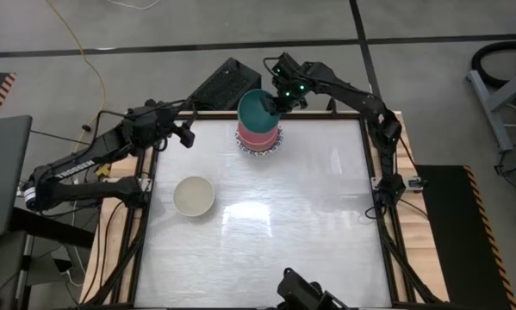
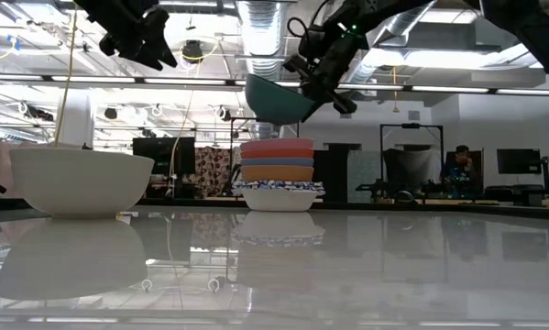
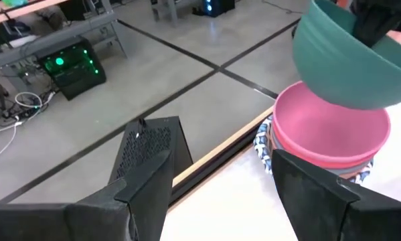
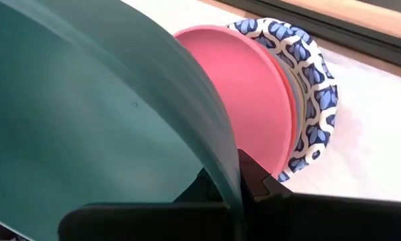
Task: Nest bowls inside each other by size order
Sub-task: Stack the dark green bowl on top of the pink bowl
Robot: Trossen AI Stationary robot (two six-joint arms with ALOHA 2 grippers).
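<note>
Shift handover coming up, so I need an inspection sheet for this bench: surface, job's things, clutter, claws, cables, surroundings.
Surface: table, glossy white, bare apart from the bowls.
Job's things: stack with pink bowl on top, patterned bowl at the bottom; teal bowl tilted above it; cream bowl apart.
Clutter: nothing seen.
Claws: right claw shut on teal bowl's rim; left claw open, empty, raised left of the stack.
Cables: yellow cable on the floor.
Surroundings: black box behind the table; person far off.

The counter (image 1: pixel 283 215) is a glossy, mirror-like white sheet edged in pale wood. The teal bowl (image 1: pixel 259 108) looks smooth, satin plastic; the cream bowl (image 1: pixel 193 195) looks matt.
</note>
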